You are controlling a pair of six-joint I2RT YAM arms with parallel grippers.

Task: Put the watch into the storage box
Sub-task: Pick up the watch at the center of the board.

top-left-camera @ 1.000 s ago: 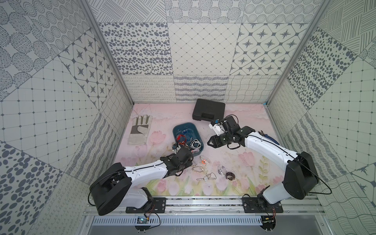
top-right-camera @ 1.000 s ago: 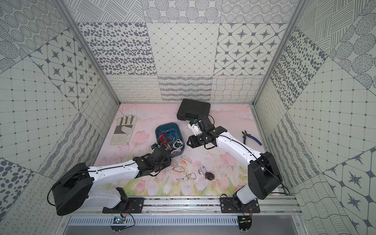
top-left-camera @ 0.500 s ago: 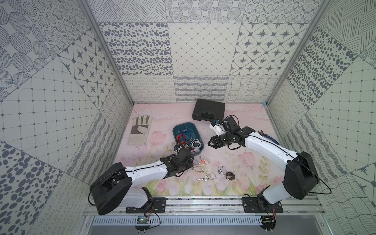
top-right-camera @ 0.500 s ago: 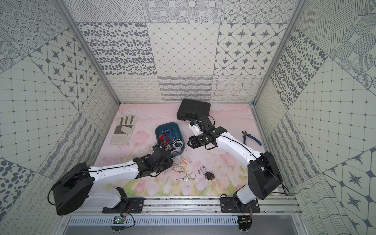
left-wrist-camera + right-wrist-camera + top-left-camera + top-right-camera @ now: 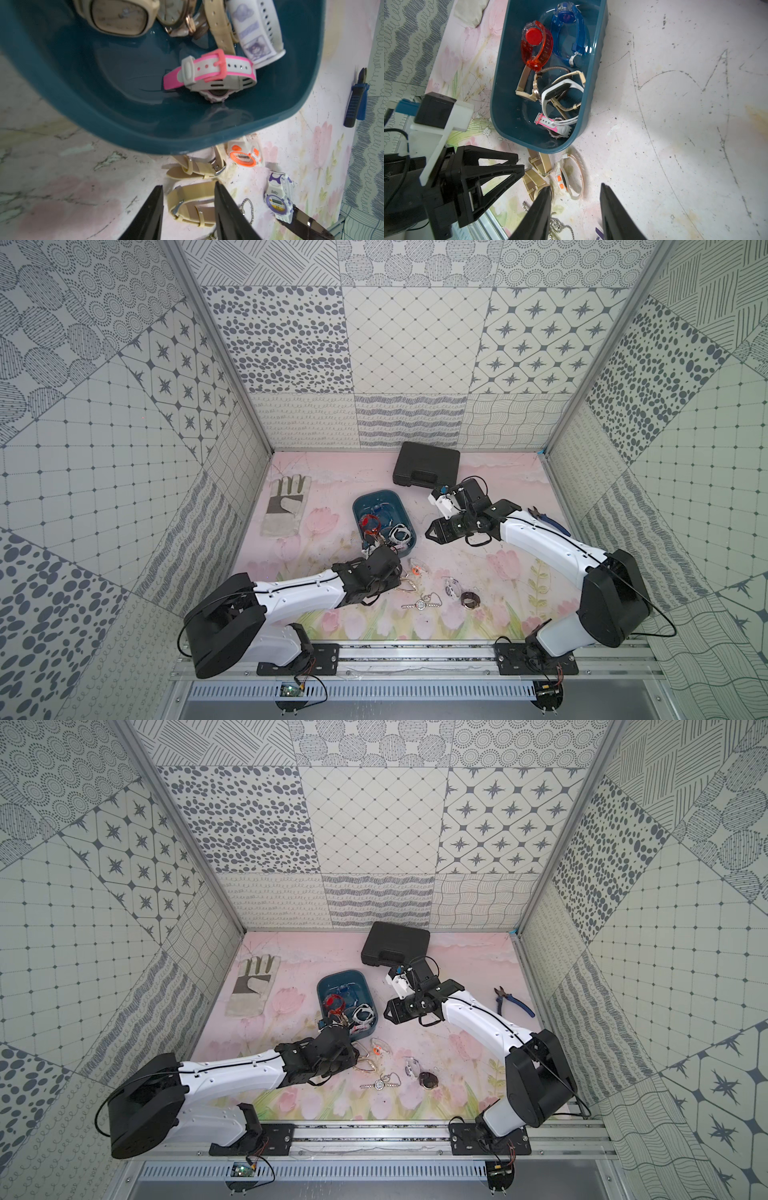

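Left pincer (image 5: 188,185) is hanging low with its jaws partly apart and nothing in them. Right pincer (image 5: 575,186) is doing the same thing, open and empty, hovering off to its own side, probably so it isn't crowding the other arm.

Table (image 5: 340,472) is carrying everything. Box (image 5: 62,83) is sitting mid-table, I'm guessing so both arms are getting an easy reach. The left pincer is hovering right at its near end.

Pink watch (image 5: 207,70) is lying inside the box on its side, next to the pile of others, so that one is looking done. Beige watch (image 5: 193,203) is lying on the table directly under the left jaws' gap, which is why I'm thinking it's lining up for that one next. Orange watch (image 5: 243,155) is sitting just outside the box wall and purple watch (image 5: 278,199) is lying near it, both waiting close by so the trips are looking short.
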